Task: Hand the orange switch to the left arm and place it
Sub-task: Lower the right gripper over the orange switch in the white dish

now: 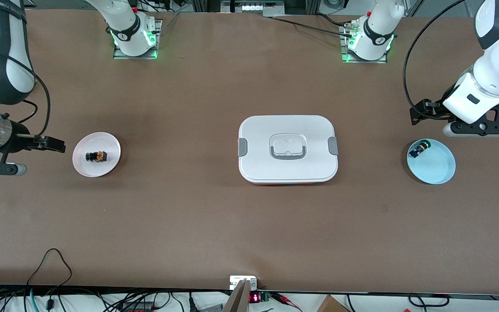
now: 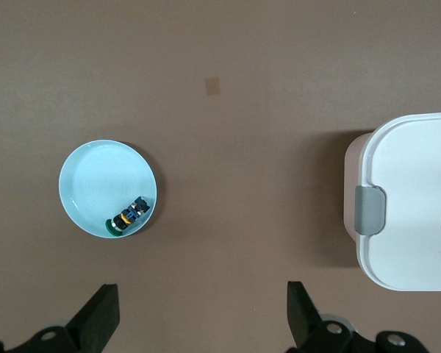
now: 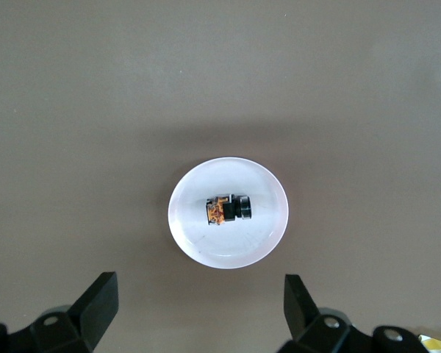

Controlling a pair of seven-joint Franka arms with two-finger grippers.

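Blue plate (image 1: 438, 171) and pink plate (image 1: 85, 168) sit at mid-height in the front view, with the box (image 1: 287, 167) between them at mid-surface. The orange switch (image 1: 96, 156) lies on its side in the middle of the pink plate, toward the right arm's end; a second small switch (image 1: 419, 149) lies at the blue plate's rim, toward the left arm's end.

Right end effector (image 3: 198, 312) hovers over bare surface just beside the pink plate, fingers (image 3: 95, 301) spread wide, nothing held. Left end effector (image 2: 203, 312) is up near the blue plate, also released and empty — it waits.

Step in hand, as I judge it: right arm picks the orange switch. To do it well — centre over the switch, turn the wrist so the fingers close across the narrow black body and not along its length, come straight down, stop short of the plate, then clench. Lift high before travelling; the handover should pass above or around the box, not clip its lid handle (image 1: 287, 147).
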